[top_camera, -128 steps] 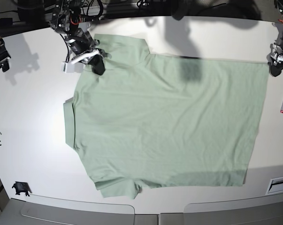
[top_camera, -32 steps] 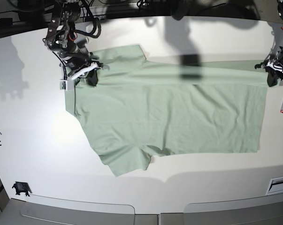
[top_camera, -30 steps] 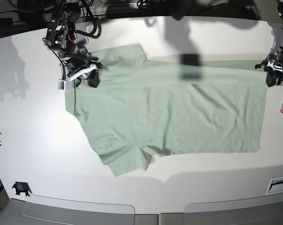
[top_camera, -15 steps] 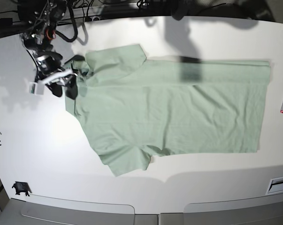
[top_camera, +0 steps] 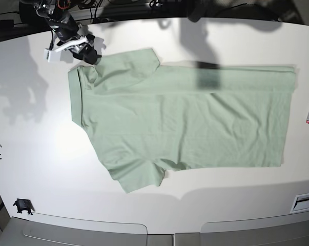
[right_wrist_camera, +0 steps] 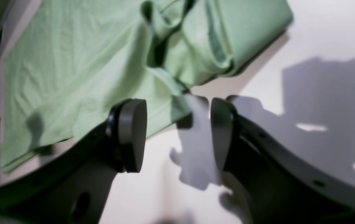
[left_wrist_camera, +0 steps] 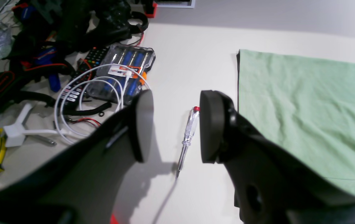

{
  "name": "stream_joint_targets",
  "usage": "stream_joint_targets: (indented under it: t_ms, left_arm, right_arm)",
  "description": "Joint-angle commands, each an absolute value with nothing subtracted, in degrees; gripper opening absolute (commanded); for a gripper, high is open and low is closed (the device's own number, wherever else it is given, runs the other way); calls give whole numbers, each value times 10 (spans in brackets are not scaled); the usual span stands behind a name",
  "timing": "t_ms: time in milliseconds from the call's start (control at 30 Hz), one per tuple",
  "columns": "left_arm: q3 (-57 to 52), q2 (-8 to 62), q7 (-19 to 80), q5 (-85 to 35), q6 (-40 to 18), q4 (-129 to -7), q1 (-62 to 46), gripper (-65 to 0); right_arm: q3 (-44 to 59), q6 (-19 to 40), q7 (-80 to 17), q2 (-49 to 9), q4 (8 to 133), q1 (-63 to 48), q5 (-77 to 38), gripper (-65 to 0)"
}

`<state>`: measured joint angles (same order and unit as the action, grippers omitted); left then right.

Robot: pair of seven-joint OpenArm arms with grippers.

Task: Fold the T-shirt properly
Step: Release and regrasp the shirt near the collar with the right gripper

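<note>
Both sets of jaws stand apart and empty — the right gripper [right_wrist_camera: 177,137] just off the T-shirt [top_camera: 185,123] collar corner, the left gripper [left_wrist_camera: 172,127] beyond its hem. The T-shirt lies flat on the worktop [top_camera: 31,154], one long edge folded over — later folds seemingly remain.
</note>
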<state>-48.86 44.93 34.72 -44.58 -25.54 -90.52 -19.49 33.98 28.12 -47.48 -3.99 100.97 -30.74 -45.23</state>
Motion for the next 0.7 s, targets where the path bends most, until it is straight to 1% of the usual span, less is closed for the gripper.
stream_joint_targets:
  t_ms: [0,100,200,233,267,300,367,433,467,667]
  left_arm:
    - [-495,465,334,-453,-256,-913,-191,-424]
    - [-495,465,334,-453,-255,-913,-191,-424]
    - [-495,465,334,-453,-255,-913,-191,-424]
    - [-495,465,334,-453,-255,-913,-191,-424]
    - [-495,465,334,-452,-255,-913,-191,-424]
    - [-495,465,335,-452,-255,-913,-191,-424]
    - [-495,465,341,-450,-255,-913,-191,-425]
    - [-495,465,350,-450,-255,-913,-191,-426]
    - [-495,465,351,-450,-255,-913,-191,-426]
    - [-495,466,351,-450,-256,-913,-191,-426]
  right_arm:
    - [336,287,-464,-44,1007,-301,-460,-343]
    - [314,287,-464,-44,977,-277,-430,-343]
    - [283,287,-471,-44,961,-263,-430,-343]
    - [272,287,-474,-44,961,-264,-431,-352]
    - [263,287,-479,-44,962,-264,-439,-382]
    - [256,287,-489,-44,962,-264,-449,-426]
    - [244,288,-504,-44,962,-264,-474,-531]
    - [237,296,-497,-44,962,-261,-487,-639]
    - [235,303,-494,-44,963,-256,-487,-650]
    - [232,320,-494,-44,963,-186,-498,-650]
